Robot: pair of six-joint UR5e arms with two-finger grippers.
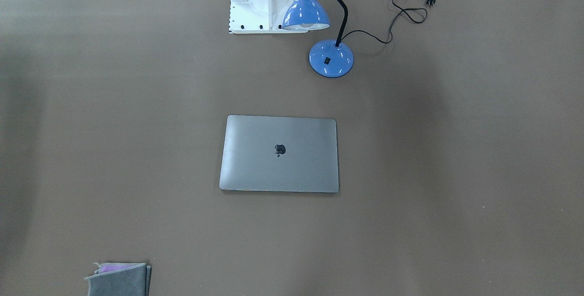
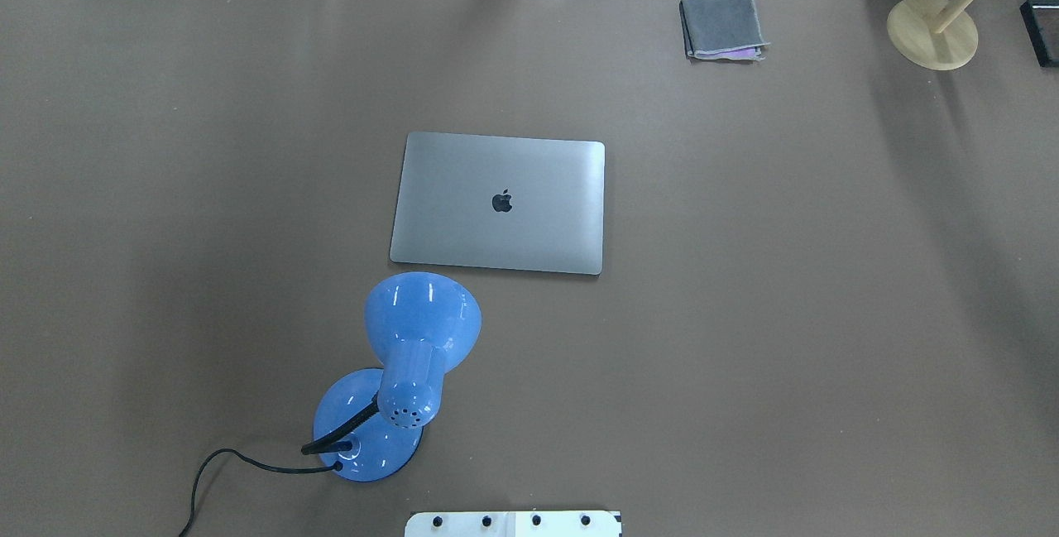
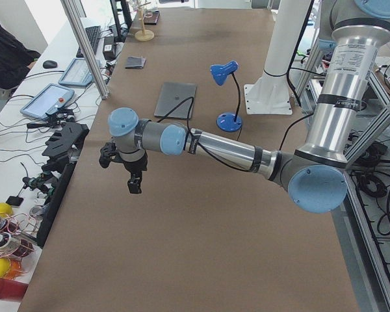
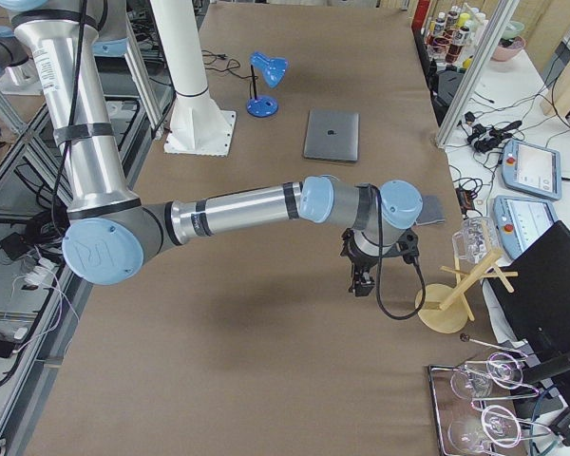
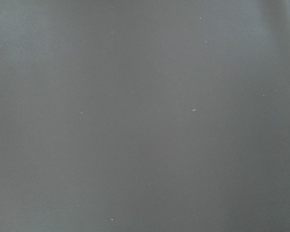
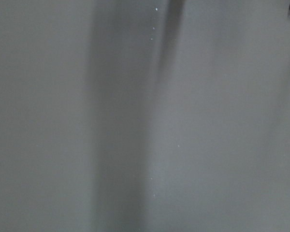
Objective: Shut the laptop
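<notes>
The space-grey laptop (image 1: 279, 153) lies flat in the middle of the brown table, lid down, with the dark apple logo facing up. It also shows in the overhead view (image 2: 499, 203) and both side views (image 3: 176, 99) (image 4: 332, 135). My left gripper (image 3: 135, 186) hangs above the table's left end, far from the laptop. My right gripper (image 4: 361, 285) hangs above the table's right end, also far from it. Both show only in the side views, so I cannot tell if they are open or shut. Both wrist views show only bare table surface.
A blue desk lamp (image 2: 397, 371) stands between the robot's base and the laptop, with its black cord (image 1: 401, 11) trailing off. A folded grey cloth (image 2: 721, 27) lies at the far right. A wooden stand (image 2: 933, 31) is at the far right corner.
</notes>
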